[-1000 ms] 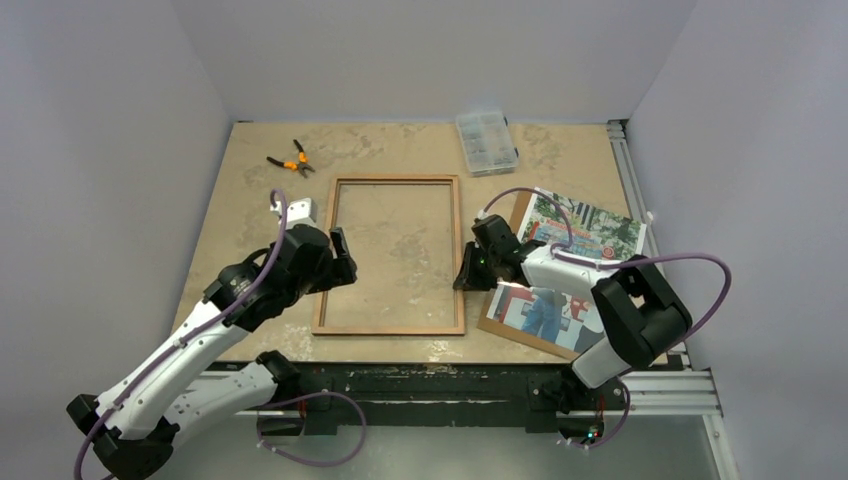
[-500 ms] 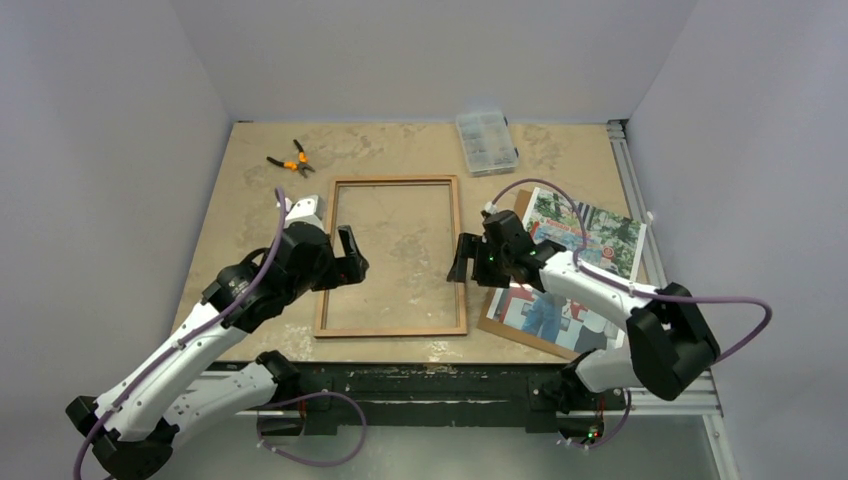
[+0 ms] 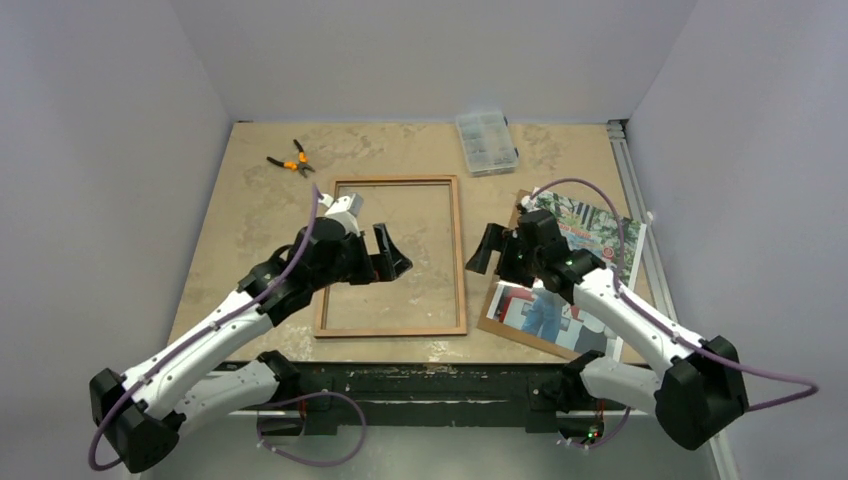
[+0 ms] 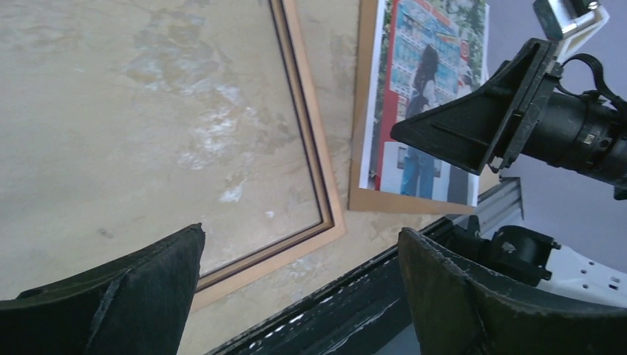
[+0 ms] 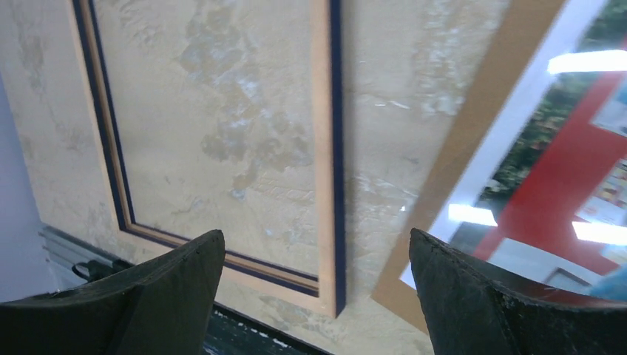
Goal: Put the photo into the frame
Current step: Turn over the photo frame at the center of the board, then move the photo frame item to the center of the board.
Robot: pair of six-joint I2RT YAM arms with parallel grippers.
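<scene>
Top external, left fingers (image 3: 385, 243) and right fingers (image 3: 486, 252) wide apart, empty, photo (image 3: 545, 310) partly hidden under right arm

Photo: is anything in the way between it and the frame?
Nothing visible is in the way. The photo lies on a brown board just right of the frame, with a bare strip of table between them. The right gripper hangs above that strip, jaws open and empty.
</scene>
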